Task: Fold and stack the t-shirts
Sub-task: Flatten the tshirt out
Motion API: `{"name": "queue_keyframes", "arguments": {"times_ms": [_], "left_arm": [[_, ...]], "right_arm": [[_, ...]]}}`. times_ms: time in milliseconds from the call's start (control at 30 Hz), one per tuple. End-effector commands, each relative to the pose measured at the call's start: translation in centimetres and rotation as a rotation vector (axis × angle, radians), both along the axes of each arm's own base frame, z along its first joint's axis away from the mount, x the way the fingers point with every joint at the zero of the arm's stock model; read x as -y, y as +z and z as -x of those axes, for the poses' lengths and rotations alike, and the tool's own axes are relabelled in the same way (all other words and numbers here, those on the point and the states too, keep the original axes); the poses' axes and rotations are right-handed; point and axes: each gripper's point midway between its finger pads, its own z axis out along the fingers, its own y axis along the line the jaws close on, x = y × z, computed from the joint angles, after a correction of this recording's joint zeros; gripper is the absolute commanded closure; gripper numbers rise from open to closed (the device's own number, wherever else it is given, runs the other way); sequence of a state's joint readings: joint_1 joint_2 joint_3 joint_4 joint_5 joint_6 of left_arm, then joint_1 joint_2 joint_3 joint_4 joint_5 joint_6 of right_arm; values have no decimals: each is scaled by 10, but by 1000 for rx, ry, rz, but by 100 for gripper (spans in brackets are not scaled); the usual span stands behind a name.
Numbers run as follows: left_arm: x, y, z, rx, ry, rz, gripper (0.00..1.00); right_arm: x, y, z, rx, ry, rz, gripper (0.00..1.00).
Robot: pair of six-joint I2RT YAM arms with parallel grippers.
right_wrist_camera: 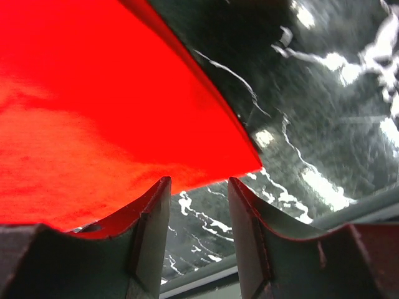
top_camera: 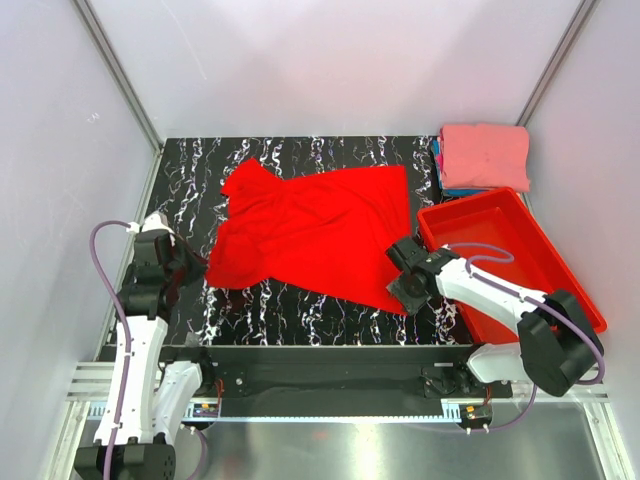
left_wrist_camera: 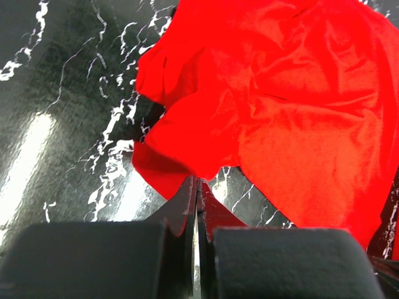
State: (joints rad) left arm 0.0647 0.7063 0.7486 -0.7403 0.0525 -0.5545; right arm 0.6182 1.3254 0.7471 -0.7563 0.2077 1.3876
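At left hand [left_wrist_camera: 196, 184] — red t-shirt [top_camera: 315, 225] pinched | right hand [right_wrist_camera: 199, 182] parted beside hem

red t-shirt [right_wrist_camera: 93, 106] beside parted pincer [right_wrist_camera: 198, 182]

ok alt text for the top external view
A red t-shirt lies spread on a black marbled table, the left gripper at its near-left corner and the right gripper at its near-right edge. A red bin and folded pink shirt sit far right.
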Motion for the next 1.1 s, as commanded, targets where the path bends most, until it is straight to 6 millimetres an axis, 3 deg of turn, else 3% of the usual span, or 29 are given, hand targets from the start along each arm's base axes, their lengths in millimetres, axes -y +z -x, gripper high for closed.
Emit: {"name": "queue_keyframes", "arguments": {"times_ms": [0,100,233,533,867,967,1000,1033,1067], "left_arm": [[7,11,-12,74,-36,28,100],[10,8,-14,70,-51,38,100],[13,7,-15,68,-64,44,100],[13,7,-16,74,-65,45,100],[10,7,-18,79,-44,46,100],[12,8,-18,82,-46,57,100],[13,8,-18,82,-50,59,100],[13,9,-18,85,-51,62,100],[14,12,-18,94,-52,66,100]], "right_arm": [[1,-5,16,-61,-164,-26,52],[8,-17,30,-126,-240,2,52],[13,-24,33,-104,-287,-2,52],[18,-32,24,-49,-326,9,49],[38,-39,18,-4,-357,112,60],[38,-41,14,7,-353,121,73],[38,-41,13,11,-340,124,82],[38,-40,11,21,-333,127,100],[39,-38,9,29,-326,135,100]]}}
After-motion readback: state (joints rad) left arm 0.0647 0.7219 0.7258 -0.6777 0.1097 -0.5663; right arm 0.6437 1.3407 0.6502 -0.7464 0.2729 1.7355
